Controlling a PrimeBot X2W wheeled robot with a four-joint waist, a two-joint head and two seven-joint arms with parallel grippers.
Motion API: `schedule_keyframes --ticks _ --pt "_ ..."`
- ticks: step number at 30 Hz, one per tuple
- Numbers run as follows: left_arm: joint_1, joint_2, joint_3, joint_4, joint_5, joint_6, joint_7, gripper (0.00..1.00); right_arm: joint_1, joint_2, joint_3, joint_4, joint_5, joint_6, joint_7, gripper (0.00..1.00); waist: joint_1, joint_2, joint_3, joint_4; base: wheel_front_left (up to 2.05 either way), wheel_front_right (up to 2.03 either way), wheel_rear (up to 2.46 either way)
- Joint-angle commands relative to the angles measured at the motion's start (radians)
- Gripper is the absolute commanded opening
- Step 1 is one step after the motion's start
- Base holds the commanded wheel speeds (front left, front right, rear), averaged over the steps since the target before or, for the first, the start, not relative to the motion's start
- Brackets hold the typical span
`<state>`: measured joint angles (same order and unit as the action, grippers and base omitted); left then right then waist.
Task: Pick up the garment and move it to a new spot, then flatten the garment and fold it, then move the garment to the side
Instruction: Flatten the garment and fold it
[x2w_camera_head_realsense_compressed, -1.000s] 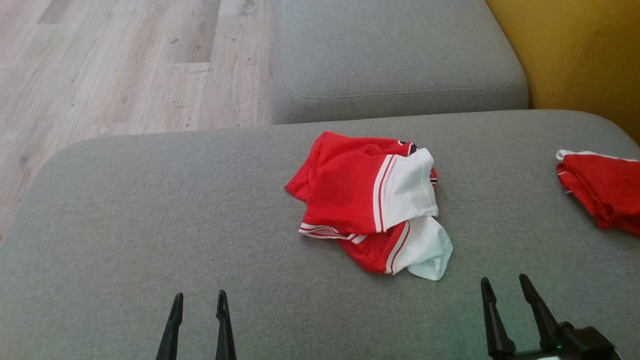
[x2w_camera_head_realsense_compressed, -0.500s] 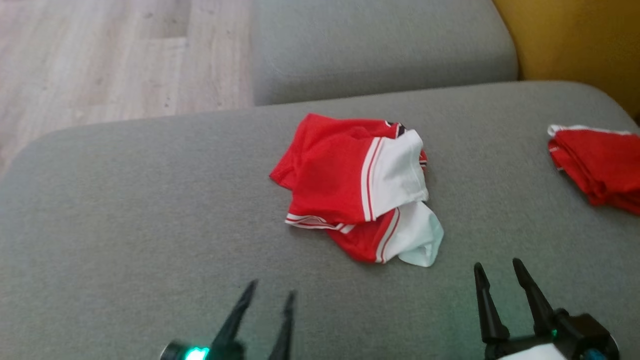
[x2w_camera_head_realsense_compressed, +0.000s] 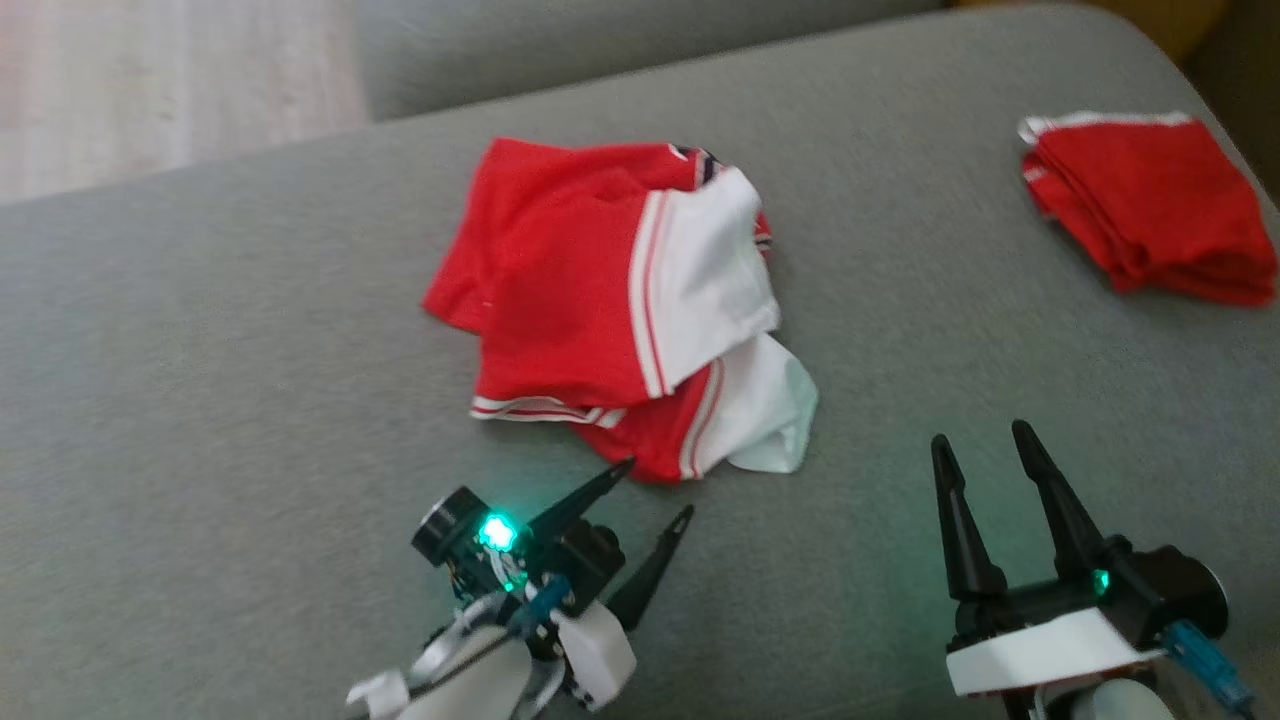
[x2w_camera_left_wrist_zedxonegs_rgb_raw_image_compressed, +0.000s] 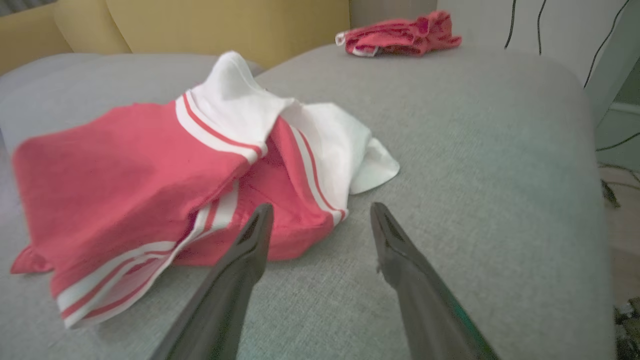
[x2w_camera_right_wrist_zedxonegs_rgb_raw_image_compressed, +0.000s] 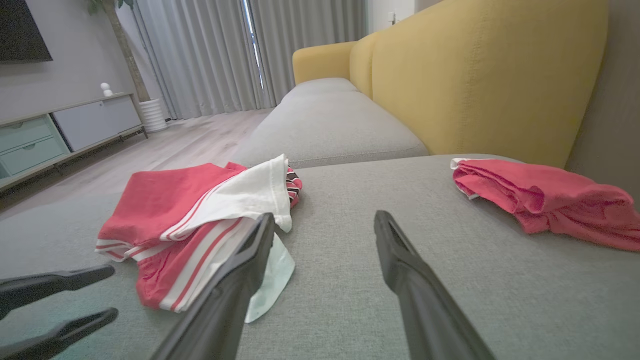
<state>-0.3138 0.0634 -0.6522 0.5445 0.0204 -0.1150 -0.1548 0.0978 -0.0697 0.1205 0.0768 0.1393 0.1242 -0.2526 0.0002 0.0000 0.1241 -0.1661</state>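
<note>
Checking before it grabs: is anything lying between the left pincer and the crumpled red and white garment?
Nothing visible is. The open left pincer points at the near red edge of the garment, with only bare grey cushion in the small gap. The other red garment lies apart on the right.

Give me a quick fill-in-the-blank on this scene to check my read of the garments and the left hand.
The crumpled garment is red and ____.
The left hand has its fingers ____, tips near that garment's edge.
The second garment lies to the robot's ____ of the crumpled one.
Both lie on a ____ cushion.
Missing words: white; open; right; grey.
</note>
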Motion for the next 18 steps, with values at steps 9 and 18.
schedule_keyframes --ticks 9,18 --pt "-0.156 -0.009 0.017 0.216 -0.011 0.02 0.017 0.81 -0.061 -0.011 0.032 -0.03 0.001 0.007 -0.009 1.0 -0.0002 0.0 0.094 -0.109 0.0 0.0 0.0" --pt "-0.197 -0.012 -0.008 0.278 -0.044 0.042 -0.084 0.0 -0.06 -0.011 0.042 -0.014 -0.001 0.007 -0.009 1.0 -0.0002 0.0 0.041 -0.132 0.0 0.0 0.0"
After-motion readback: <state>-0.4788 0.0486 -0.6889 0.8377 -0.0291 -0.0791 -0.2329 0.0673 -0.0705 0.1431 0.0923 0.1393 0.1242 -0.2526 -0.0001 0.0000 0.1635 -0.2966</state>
